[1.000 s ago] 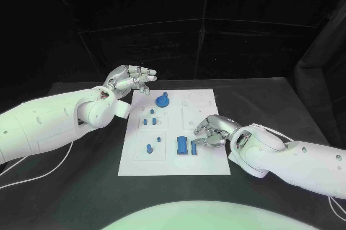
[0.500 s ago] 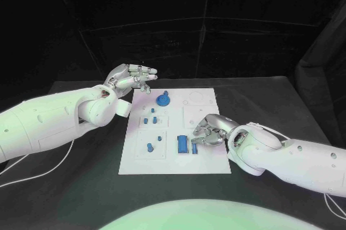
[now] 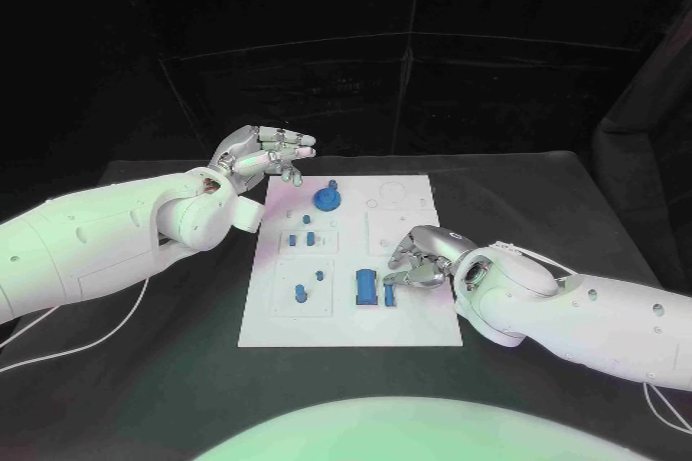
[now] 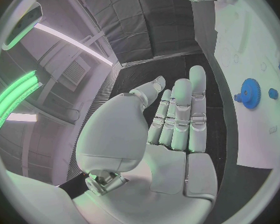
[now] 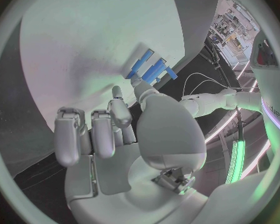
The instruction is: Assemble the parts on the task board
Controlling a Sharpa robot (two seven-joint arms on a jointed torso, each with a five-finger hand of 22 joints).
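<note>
The white task board [image 3: 411, 326] lies in the middle of the table. A blue gear [image 3: 327, 198] stands near its far edge and also shows in the left wrist view [image 4: 249, 90]. Two upright blue blocks [image 3: 366, 288] stand near the board's middle, with small blue parts [image 3: 299, 241] to their left. My right hand [image 3: 418, 261] hovers above the board just right of the blocks, fingers bent, palm empty. Its thumb [image 5: 137, 87] reaches toward the blue blocks [image 5: 149, 67]. My left hand [image 3: 267, 153] hovers above the board's far left corner, its fingers [image 4: 180, 114] stretched out and holding nothing.
More small blue parts [image 3: 300, 294] sit in the board's near left panel. Round and square recesses [image 3: 389, 194] mark the board's far right part. The black table [image 3: 173, 381] spreads around the board, and a cable [image 3: 87, 346] trails on its left side.
The right arm has shifted slightly while its hand stays beside the blue blocks. The left hand has hardly moved.
</note>
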